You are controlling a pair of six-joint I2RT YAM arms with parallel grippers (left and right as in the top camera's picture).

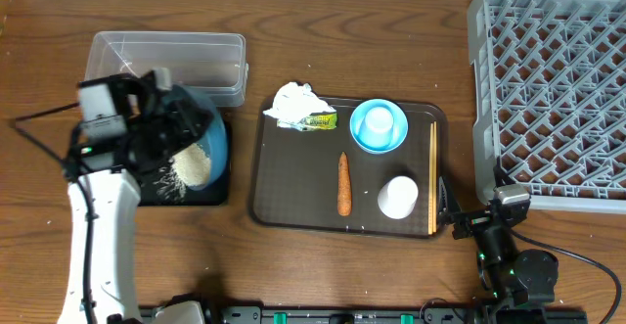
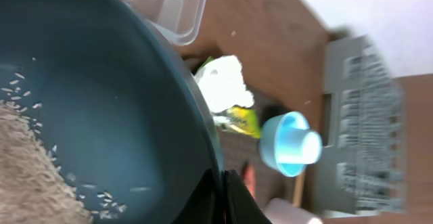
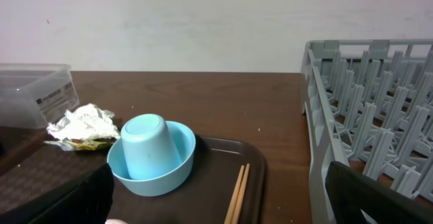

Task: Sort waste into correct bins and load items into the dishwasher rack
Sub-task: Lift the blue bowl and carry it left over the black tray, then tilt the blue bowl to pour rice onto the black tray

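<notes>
Left fingers (image 2: 229, 191) clamp teal bowl (image 1: 217, 138) rim above black tray (image 1: 210, 195).

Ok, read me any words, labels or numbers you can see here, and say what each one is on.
No text here can be read.
Label on the tub: dark print, too small to read.
Wrapper: some print, too blurred to read.
</notes>
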